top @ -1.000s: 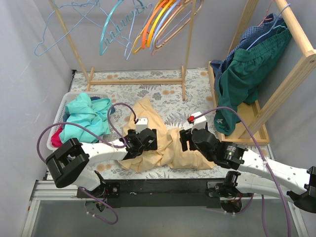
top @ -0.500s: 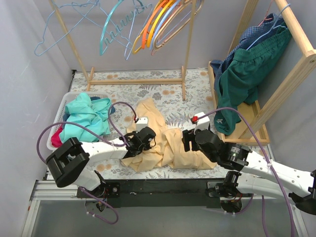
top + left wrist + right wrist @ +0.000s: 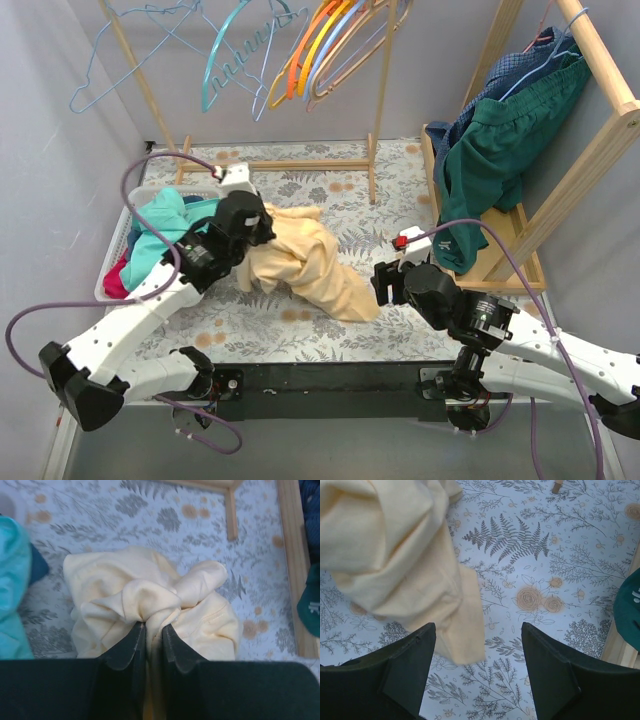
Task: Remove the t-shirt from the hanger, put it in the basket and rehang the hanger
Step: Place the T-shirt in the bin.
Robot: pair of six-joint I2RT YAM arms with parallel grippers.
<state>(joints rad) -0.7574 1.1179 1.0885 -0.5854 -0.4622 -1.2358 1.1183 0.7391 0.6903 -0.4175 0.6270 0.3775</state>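
The pale yellow t-shirt point(image 3: 312, 268) hangs bunched from my left gripper point(image 3: 262, 240), its lower end trailing onto the floral table. In the left wrist view the left gripper point(image 3: 153, 626) is shut on a fold of the t-shirt point(image 3: 150, 592). My right gripper point(image 3: 383, 283) hovers low over the table at the shirt's right end. In the right wrist view the right gripper point(image 3: 477, 626) stands open, with the t-shirt point(image 3: 395, 555) hanging just ahead of its left finger and nothing held. No hanger shows in the shirt; whether one lies hidden in its folds I cannot tell.
A white basket point(image 3: 103, 288) at the left holds teal clothes point(image 3: 165, 230). A wooden rack point(image 3: 280, 165) at the back carries several coloured hangers point(image 3: 320, 50). A second rack point(image 3: 590, 150) at the right holds green and blue garments point(image 3: 500, 150).
My left gripper closed on the shirt and rose up and to the left toward the basket, dragging the shirt off the table. The right gripper stayed open and held its place.
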